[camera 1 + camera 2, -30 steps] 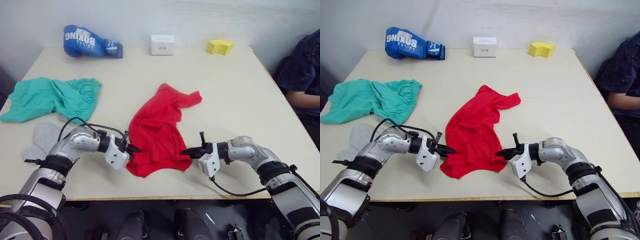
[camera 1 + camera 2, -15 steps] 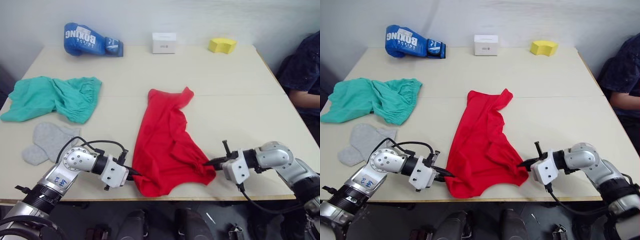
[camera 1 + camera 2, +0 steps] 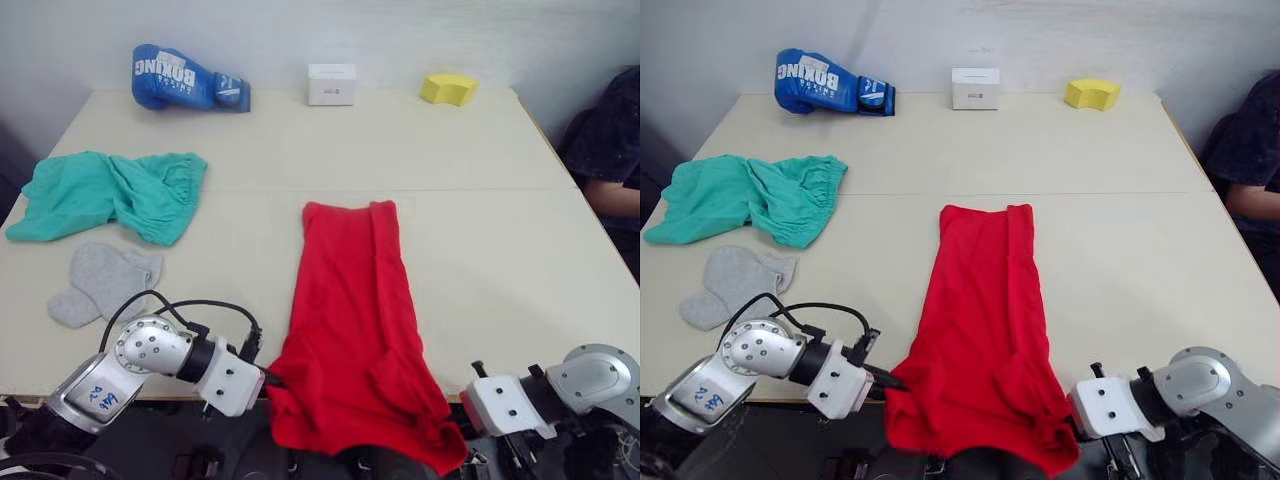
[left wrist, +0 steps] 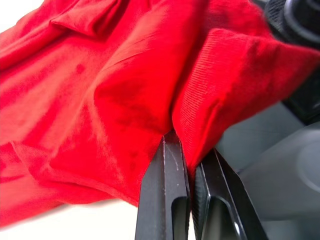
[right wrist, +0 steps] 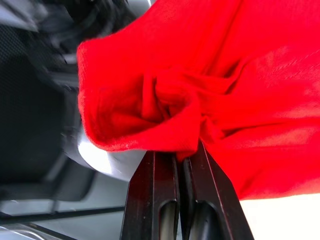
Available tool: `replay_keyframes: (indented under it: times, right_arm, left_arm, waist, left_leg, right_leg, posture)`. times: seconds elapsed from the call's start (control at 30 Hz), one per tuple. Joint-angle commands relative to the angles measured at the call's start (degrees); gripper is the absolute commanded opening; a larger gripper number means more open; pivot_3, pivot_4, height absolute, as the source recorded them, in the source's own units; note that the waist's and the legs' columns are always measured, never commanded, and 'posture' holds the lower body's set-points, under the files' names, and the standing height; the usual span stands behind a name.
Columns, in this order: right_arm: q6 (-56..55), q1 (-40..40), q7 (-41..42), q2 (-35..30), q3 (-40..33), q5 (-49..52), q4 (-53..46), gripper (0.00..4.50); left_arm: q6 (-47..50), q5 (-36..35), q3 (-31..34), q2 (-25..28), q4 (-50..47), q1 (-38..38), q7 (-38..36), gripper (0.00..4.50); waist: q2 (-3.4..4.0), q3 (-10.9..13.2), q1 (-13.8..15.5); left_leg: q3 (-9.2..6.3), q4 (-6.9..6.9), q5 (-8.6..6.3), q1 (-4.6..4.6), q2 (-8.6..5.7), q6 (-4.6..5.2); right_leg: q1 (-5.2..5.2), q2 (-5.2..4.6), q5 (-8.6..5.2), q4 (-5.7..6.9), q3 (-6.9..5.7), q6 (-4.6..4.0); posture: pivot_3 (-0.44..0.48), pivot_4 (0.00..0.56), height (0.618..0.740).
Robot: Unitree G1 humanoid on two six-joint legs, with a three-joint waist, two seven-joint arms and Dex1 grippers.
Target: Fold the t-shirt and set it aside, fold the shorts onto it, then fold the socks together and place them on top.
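Note:
The red t-shirt (image 3: 350,300) lies stretched lengthwise down the middle of the table (image 3: 500,250), and its near end hangs over the front edge. My left gripper (image 3: 268,380) is shut on the left corner of that near end, just off the table's edge; the left wrist view shows red cloth pinched between its fingertips (image 4: 170,150). My right gripper (image 3: 1072,420) is shut on the right corner, below the table's edge, with bunched cloth at its fingertips (image 5: 165,160). The teal-green shorts (image 3: 110,195) lie crumpled at the left. The grey socks (image 3: 100,282) lie in front of them.
A blue boxing glove (image 3: 185,80), a white box (image 3: 332,84) and a yellow block (image 3: 448,88) stand along the table's far edge. A person's arm (image 3: 615,160) is at the right side of the table.
Both grippers have pulled back toward me past the table's front edge, dragging the t-shirt with them. It now lies drawn out straight, its near end hanging over the edge.

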Motion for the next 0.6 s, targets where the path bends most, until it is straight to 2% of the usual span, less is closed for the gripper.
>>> replay_keyframes:
  times: [0.03,0.1,0.17,0.3,0.4,0.53,0.6]
  right_arm:
    - [1.4,1.9,0.9,1.3,-3.3,0.4,-1.9,0.02]
    - [-0.7,2.6,1.5,3.2,-5.3,-0.4,0.1,0.02]
    - [-0.4,2.3,2.0,4.5,-7.7,0.0,2.3,0.02]
    - [3.4,-3.5,2.5,7.1,-12.1,3.2,7.2,0.02]
    - [6.6,-10.3,3.4,8.7,-13.9,5.3,11.9,0.02]
    - [8.1,-23.8,4.2,12.1,-11.8,2.7,21.7,0.02]
    - [6.1,-33.4,3.6,16.9,-8.6,-1.6,30.4,0.02]
  left_arm:
    - [6.7,-3.2,1.2,3.4,-4.8,1.1,-3.2,0.00]
    - [10.4,-6.2,2.3,3.7,-5.8,0.9,-3.8,0.00]
    - [13.1,-9.9,4.2,1.7,-5.1,-0.6,-2.6,0.00]
    - [15.3,-12.0,6.7,-1.3,1.1,-7.2,-3.0,0.00]
    - [16.5,-13.8,7.6,-4.2,7.0,-13.6,-4.6,0.00]
    - [20.5,-17.7,8.2,-10.4,18.1,-24.3,-7.0,0.00]
    - [18.8,-14.6,7.2,-13.5,29.6,-30.5,-7.8,0.00]
  waist:
    - [-0.04,0.0,0.0]
    - [-0.04,0.0,0.0]
    - [-0.03,0.0,0.0]
    - [-0.05,0.1,0.3]
    - [-0.04,0.1,0.6]
    - [-0.05,0.1,0.7]
    - [-0.06,0.1,0.6]
  left_leg:
    - [0.00,-0.02,-0.01,-0.02,0.00,0.01]
    - [0.00,-0.05,-0.04,-0.06,0.00,0.01]
    - [0.00,-0.02,-0.12,-0.09,0.00,0.00]
    - [-0.04,0.14,-0.13,-0.24,0.00,0.04]
    - [-0.06,0.20,-0.09,-0.23,0.00,0.03]
    - [-0.08,0.32,0.01,-0.30,0.00,0.16]
    - [-0.09,0.42,0.10,-0.38,0.00,0.29]
  right_leg:
    - [-0.01,0.00,-0.02,-0.05,-0.01,-0.03]
    - [-0.03,0.00,0.00,-0.14,-0.04,0.00]
    - [-0.02,0.01,0.04,-0.19,-0.08,0.09]
    - [-0.02,0.01,0.11,-0.24,-0.20,0.21]
    - [0.00,0.03,0.17,-0.21,-0.25,0.28]
    - [-0.03,0.04,0.21,-0.12,-0.33,0.30]
    - [-0.05,0.06,0.22,-0.10,-0.39,0.30]
  posture:
    - [0.000,0.150,0.740]
    - [0.000,0.150,0.740]
    - [0.000,0.150,0.740]
    - [0.000,0.150,0.740]
    - [0.000,0.150,0.740]
    - [0.000,0.150,0.740]
    - [0.000,0.150,0.740]
